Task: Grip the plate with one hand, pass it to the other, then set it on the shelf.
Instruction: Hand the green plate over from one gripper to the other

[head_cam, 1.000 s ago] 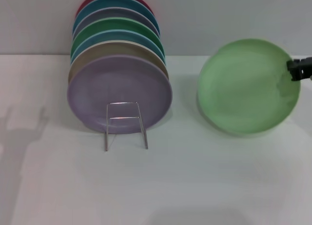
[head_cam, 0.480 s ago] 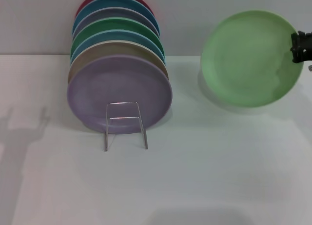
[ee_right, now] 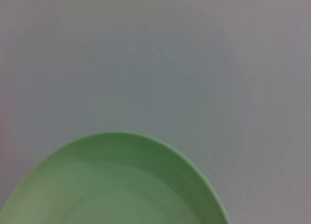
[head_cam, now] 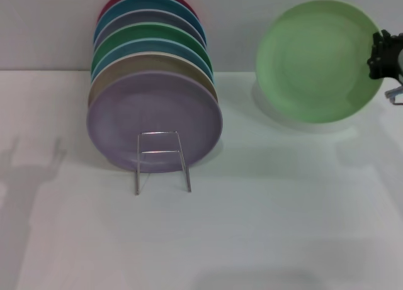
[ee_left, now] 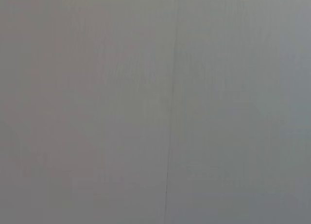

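The pale mint-green plate (head_cam: 315,60) hangs in the air at the right, tilted so its face shows, a little above the white table. My right gripper (head_cam: 380,56) is shut on the plate's right rim. The right wrist view shows part of the plate (ee_right: 116,185) against the grey wall. The shelf (head_cam: 162,161), a thin silver wire rack, stands left of centre on the table and holds several plates upright, with a lavender plate (head_cam: 154,121) in front. My left gripper is out of view; its wrist camera sees only grey wall.
The stack in the rack runs back through tan, blue, dark green (head_cam: 151,38) and red plates towards the wall. The white table (head_cam: 252,227) spreads in front and to the right of the rack.
My right gripper has lifted the mint-green plate from just above the table to a few centimetres higher. The rack and its plates have not moved.
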Tool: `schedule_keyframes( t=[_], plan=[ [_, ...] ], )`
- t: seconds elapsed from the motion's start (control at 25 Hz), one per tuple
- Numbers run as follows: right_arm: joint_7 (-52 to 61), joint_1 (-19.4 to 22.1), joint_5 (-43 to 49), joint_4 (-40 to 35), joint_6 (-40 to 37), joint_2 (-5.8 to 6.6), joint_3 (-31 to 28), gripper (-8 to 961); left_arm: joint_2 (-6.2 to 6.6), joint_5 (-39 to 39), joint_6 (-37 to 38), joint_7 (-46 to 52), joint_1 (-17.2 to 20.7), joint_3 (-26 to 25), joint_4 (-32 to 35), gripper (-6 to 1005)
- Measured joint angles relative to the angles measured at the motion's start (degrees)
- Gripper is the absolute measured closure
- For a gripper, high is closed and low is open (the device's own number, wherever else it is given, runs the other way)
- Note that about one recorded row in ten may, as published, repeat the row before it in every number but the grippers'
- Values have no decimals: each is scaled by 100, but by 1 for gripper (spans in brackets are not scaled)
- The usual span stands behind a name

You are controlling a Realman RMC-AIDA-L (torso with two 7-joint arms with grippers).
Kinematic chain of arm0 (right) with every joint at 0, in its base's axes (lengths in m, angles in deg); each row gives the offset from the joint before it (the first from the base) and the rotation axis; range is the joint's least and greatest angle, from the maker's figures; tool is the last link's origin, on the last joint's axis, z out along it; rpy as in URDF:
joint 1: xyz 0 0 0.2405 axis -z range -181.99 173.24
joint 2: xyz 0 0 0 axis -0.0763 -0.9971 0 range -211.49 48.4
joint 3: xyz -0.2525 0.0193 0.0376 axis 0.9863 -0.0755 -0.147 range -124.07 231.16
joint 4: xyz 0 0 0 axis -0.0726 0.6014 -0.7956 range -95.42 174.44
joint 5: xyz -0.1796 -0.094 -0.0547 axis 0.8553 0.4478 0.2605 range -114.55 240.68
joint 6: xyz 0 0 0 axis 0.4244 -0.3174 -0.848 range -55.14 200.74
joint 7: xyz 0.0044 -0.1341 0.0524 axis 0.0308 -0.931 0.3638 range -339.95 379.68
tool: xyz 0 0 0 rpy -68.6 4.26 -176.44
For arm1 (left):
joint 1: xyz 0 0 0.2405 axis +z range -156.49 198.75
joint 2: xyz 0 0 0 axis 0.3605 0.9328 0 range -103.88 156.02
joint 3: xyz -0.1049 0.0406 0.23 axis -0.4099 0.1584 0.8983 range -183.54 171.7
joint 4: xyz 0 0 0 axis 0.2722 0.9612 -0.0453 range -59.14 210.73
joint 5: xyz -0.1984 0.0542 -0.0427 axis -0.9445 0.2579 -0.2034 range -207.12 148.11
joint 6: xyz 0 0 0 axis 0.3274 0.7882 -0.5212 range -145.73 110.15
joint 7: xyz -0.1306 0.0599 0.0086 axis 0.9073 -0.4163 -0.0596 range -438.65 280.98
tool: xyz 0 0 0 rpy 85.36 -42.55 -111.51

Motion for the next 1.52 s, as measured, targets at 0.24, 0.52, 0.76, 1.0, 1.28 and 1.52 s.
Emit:
schedule_keyframes(
  t=[0.24,0.52,0.76,1.0,1.28,1.52],
  plan=[
    [299,59,-7,-731,-1556,0,586,931,7,-1,-2,0,0,-12,0,212],
    [1298,24,-7,-1903,-3492,12,1045,931,6,-2,-18,0,1,-8,0,214],
    [2167,-231,40,-2849,-4454,35,1285,932,-13,5,10,32,50,63,0,216],
    [3044,-385,51,-3858,-5754,25,1778,933,-8,11,181,488,278,454,-116,218],
    [3466,-129,56,-4331,-6899,13,2402,934,12,10,640,537,534,1354,-380,219],
    [3611,44,59,-4798,-7621,6,2972,934,10,9,762,538,570,2015,-435,221]
  ],
)
